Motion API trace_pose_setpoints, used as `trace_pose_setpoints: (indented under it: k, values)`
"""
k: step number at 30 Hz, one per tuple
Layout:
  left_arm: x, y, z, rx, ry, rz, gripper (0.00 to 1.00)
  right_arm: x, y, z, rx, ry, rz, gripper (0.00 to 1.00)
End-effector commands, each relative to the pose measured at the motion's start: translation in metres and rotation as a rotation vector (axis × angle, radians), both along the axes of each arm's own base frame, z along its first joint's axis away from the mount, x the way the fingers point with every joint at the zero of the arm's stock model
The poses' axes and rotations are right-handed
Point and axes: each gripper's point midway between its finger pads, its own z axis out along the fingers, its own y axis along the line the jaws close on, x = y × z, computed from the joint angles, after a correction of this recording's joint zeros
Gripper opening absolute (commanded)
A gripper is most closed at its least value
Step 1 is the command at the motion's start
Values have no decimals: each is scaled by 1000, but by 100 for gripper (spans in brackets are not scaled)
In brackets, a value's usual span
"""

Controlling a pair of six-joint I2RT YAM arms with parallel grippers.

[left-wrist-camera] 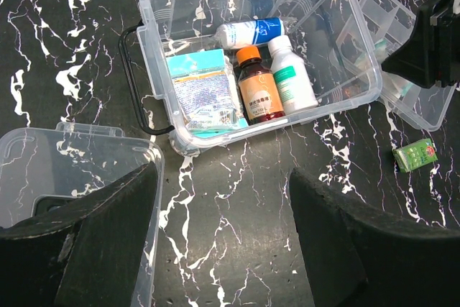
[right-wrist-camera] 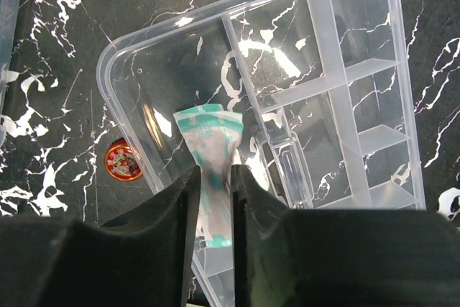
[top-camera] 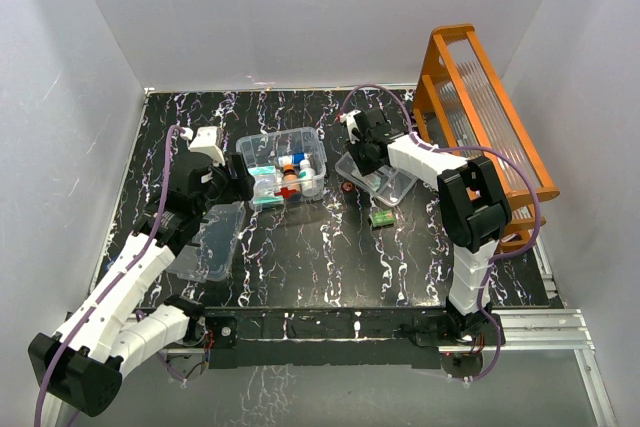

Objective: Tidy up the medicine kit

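The clear kit box [top-camera: 318, 153] [left-wrist-camera: 363, 70] stands open mid-table, holding a white tube, an orange-capped brown bottle [left-wrist-camera: 257, 88], a white bottle and a teal sachet pack [left-wrist-camera: 203, 91]. Its clear lid [top-camera: 212, 242] [left-wrist-camera: 50, 170] lies at the left. The clear divided tray [top-camera: 388, 183] [right-wrist-camera: 338, 91] lies right of the box. My right gripper [top-camera: 352, 159] [right-wrist-camera: 215, 177] is opening over a white-and-teal sachet [right-wrist-camera: 210, 138] in the tray's large compartment. My left gripper [top-camera: 238, 179] [left-wrist-camera: 224, 199] is open and empty, above bare table between lid and box.
A tall orange rack [top-camera: 490, 117] with ribbed clear panels stands at the right. A small round red tin [top-camera: 347, 187] [right-wrist-camera: 123, 161] lies by the tray's left edge. A small green packet [top-camera: 381, 218] [left-wrist-camera: 415, 154] lies in front of the tray.
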Motion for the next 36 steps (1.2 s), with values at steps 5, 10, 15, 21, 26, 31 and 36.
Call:
trace_pose_setpoints:
  k: [5,10,15,21,26,31,36]
  values:
    - [2,-1,17,-22,-30,-1,73,12,7,34,53,-63,-45,40]
    - [0,1,18,-21,-36,2,73,13,14,50,122,-70,-91,40]
    - [0,1,16,-23,-34,3,73,3,23,60,207,-38,-125,42]
    - [0,0,17,-27,-40,0,73,-21,9,60,256,12,-333,43]
    - [1,0,18,-29,-53,4,73,-51,-13,65,264,-13,-465,57]
    - [2,1,19,-28,-62,5,73,-82,-38,54,230,-9,-566,68]
    - [4,-2,18,-37,-67,-6,73,-111,-44,35,224,42,-567,89]
